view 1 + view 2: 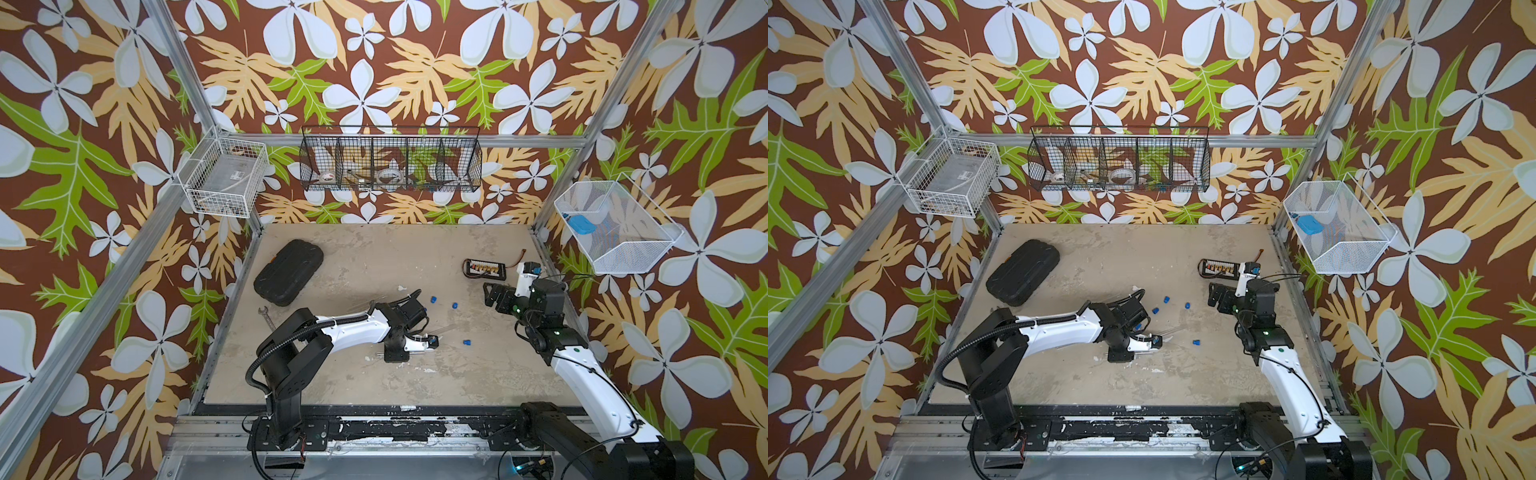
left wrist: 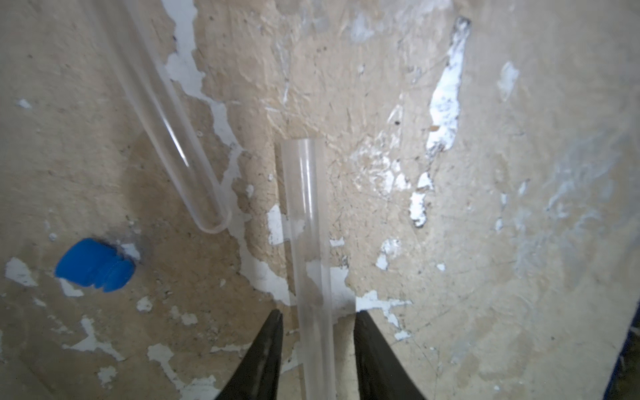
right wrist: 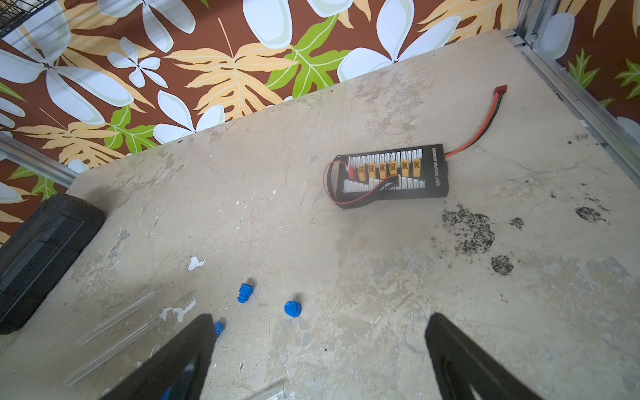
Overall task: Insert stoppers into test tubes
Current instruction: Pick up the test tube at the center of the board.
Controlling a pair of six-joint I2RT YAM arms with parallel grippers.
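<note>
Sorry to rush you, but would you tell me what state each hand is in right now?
Left hand: open, straddling a test tube, not gripping it.
Right hand: open wide, holding nothing.

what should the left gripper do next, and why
Probably close the left gripper on the test tube: the tube lies between the fingers with a gap on each side, so nothing grips it yet.

Both top views look steeply down on the whole table (image 1: 374, 257); left wrist hugs it, right sits higher.
</note>
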